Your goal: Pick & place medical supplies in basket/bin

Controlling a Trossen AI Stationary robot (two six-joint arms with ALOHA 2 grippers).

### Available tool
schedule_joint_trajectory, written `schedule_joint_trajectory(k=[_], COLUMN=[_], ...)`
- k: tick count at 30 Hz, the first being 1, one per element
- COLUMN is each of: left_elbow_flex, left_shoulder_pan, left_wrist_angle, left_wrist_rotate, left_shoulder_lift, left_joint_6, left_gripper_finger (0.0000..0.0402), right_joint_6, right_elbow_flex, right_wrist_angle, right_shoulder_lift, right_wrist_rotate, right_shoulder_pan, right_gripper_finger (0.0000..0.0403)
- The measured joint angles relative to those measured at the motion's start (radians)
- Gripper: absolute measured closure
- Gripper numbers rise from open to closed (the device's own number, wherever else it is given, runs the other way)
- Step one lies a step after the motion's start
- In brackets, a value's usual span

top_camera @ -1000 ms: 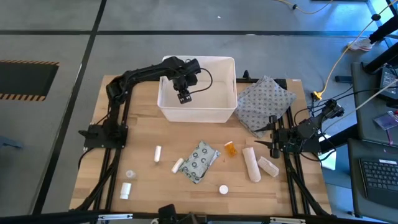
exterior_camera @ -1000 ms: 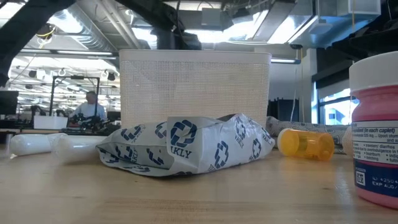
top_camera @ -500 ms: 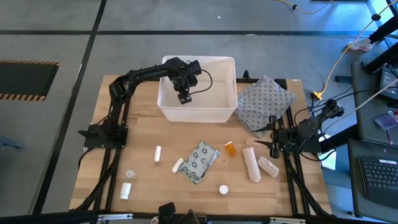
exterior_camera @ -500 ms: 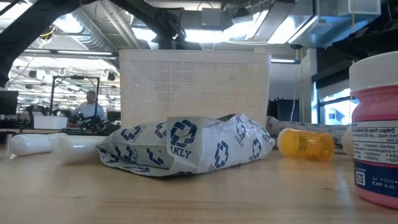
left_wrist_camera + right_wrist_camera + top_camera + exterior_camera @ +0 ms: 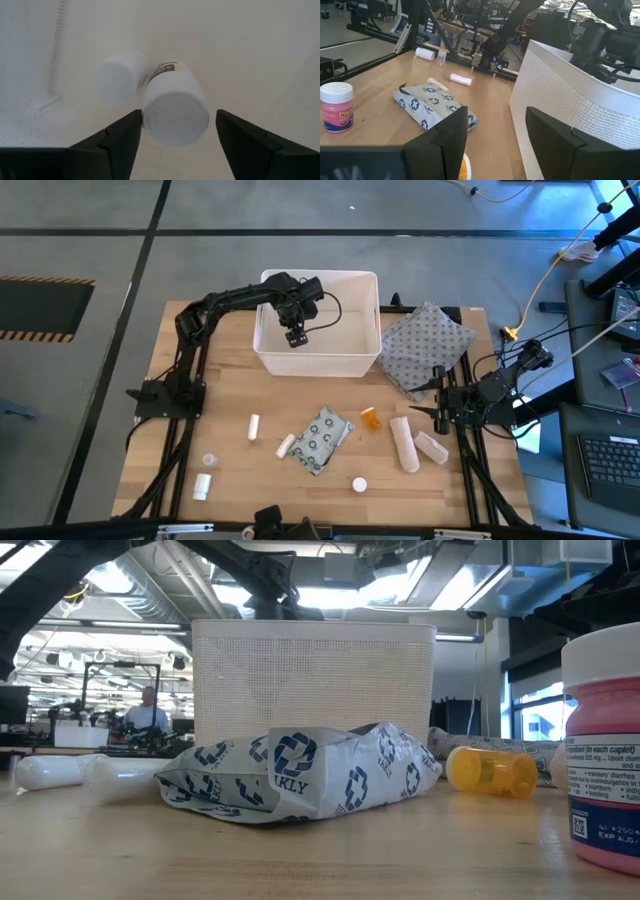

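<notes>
Left pincer (image 5: 175, 131), fingers apart, is being held over the bin (image 5: 368, 358); a released bottle (image 5: 175, 105) is lying endwise between them.

Level with the tabletop, you face the white perforated basket (image 5: 313, 675) standing behind a crumpled grey dotted packet (image 5: 300, 783). An orange pill bottle (image 5: 491, 770) lies on its side to the right, and a pink-and-white bottle (image 5: 603, 745) fills the near right edge. Two white tubes (image 5: 85, 771) lie at left; a person (image 5: 146, 712) sits far behind.
</notes>
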Motion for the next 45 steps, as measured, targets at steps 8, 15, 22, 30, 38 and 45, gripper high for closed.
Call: schedule_joint_trajectory(k=[8, 15, 22, 30, 38, 45], left_elbow_flex=[0.225, 0.566, 0.465, 0.446, 0.445, 0.369], left_shoulder_pan=[-0.006, -0.048, -0.118, -0.286, -0.582, -0.818], left_wrist_angle=[-0.123, -0.277, -0.301, -0.341, -0.339, -0.336], left_wrist_rotate=[-0.051, -0.092, -0.113, -0.057, -0.016, -0.104], left_shoulder_lift=[0.0, -0.002, -0.221, -0.416, -0.48, -0.471], left_joint_6=[0.021, 0.027, -0.015, -0.155, -0.19, -0.321], left_gripper_finger=[0.0154, 0.0156, 0.016, 0.016, 0.0161, 0.0161], right_joint_6=[0.0, 0.0, 0.0, 0.0, 0.0, 0.0], right_elbow_flex=[0.0, 0.0, 0.0, 0.0, 0.0, -0.001], right_wrist_angle=[0.0, 0.0, -0.018, -0.017, -0.015, -0.005], right_shoulder_lift=[0.0, 0.0, 0.0, 0.0, 0.0, 0.0], right_wrist_rotate=[0.0, 0.0, 0.0, 0.0, 0.0, 0.0], right_shoulder_pan=[0.0, 0.0, 0.0, 0.0, 0.0, 0.0], right_gripper_finger=[0.0201, 0.0201, 0.0201, 0.0201, 0.0201, 0.0201])
